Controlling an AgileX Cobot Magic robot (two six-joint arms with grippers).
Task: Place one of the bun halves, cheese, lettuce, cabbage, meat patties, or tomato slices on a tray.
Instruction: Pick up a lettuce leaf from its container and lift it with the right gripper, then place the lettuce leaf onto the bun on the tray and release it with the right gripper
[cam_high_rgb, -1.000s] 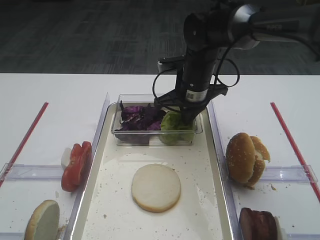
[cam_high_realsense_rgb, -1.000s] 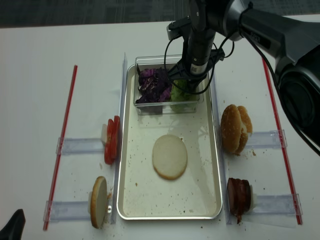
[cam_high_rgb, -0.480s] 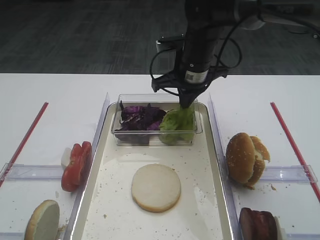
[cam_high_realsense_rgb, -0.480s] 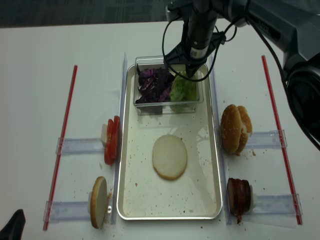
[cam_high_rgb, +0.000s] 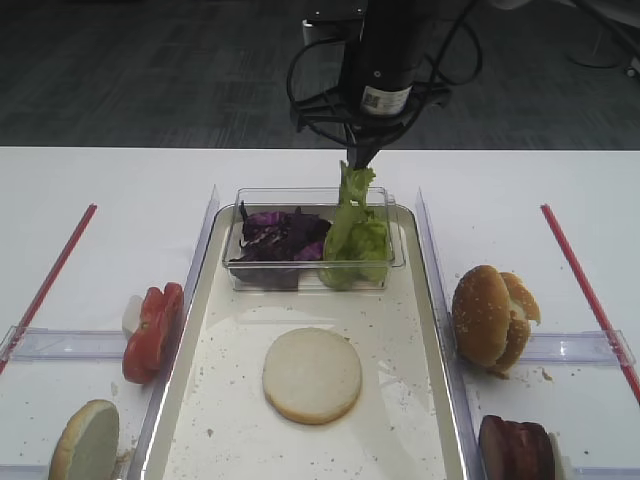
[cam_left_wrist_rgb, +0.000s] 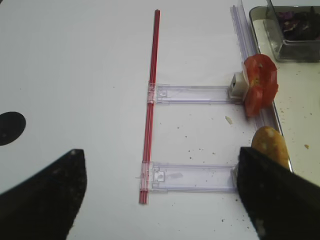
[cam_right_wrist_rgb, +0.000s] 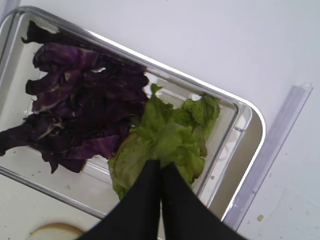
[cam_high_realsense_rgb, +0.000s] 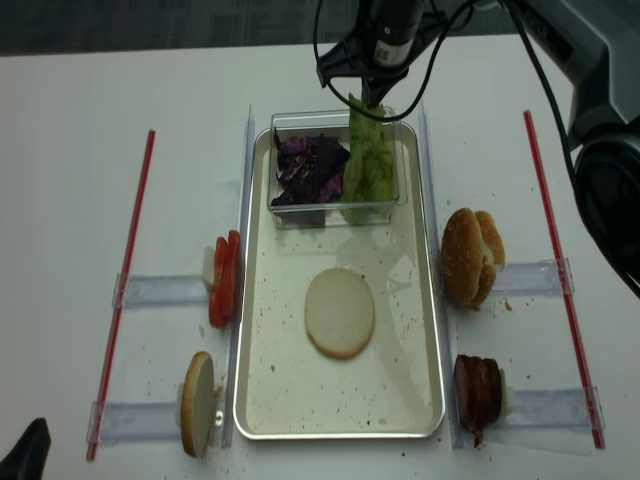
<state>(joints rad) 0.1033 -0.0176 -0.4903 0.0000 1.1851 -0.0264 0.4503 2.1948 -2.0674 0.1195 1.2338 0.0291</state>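
Since the earlier frames the right gripper (cam_high_rgb: 356, 160) is rising at top centre, pinching the lettuce (cam_high_rgb: 352, 215) w/ its lower end trailing in the tub (cam_high_rgb: 232, 262), prob. to carry it to the tray (cam_high_rgb: 420, 400); left pincer's state: wide open, empty.

White table (cam_high_rgb: 110, 190) under tray (cam_high_rgb: 436, 300), red strips (cam_high_rgb: 48, 285)

Ruffled green lettuce (cam_high_rgb: 355, 225) hangs stretched upright above its tub, beside purple cabbage (cam_high_rgb: 282, 235).
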